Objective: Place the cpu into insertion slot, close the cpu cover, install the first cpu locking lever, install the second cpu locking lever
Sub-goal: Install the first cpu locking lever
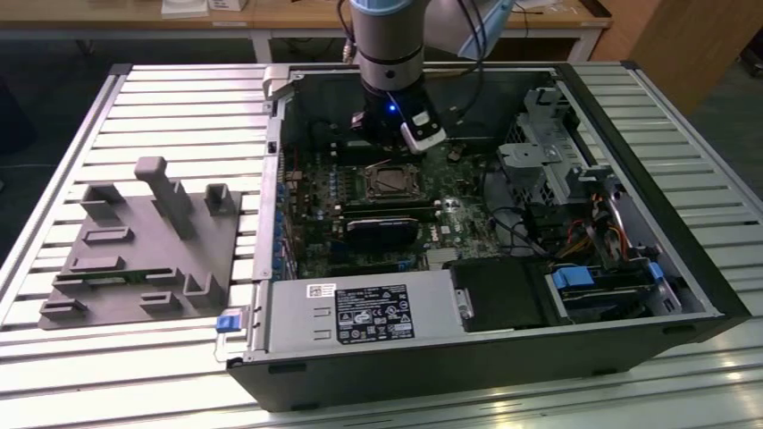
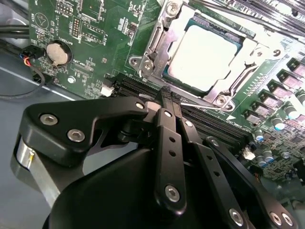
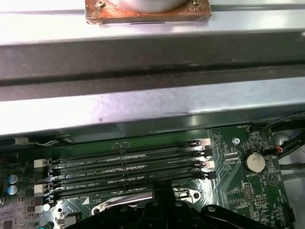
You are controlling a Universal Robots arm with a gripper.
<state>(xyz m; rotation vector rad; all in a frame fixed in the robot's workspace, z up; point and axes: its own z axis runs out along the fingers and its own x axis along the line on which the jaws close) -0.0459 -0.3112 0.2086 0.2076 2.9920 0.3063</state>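
- Leftmost, at the exterior view's left: grey fixture tray, lying beside the open computer case.
- Centre: the insertion slot on the green motherboard. The cpu lies seated in it, with the cpu cover apparently down around it.
- Cpu, judged: light, stiff, fragile underneath; take by its edges only.
- Gripper: jaws drawn narrow, tips together at the near end of a thin wire locking lever. Whether they pinch it cannot be told.
- Lever, judged: springy and slippery; best taken at its end.
- Right, far side of the case: metal drive cage.
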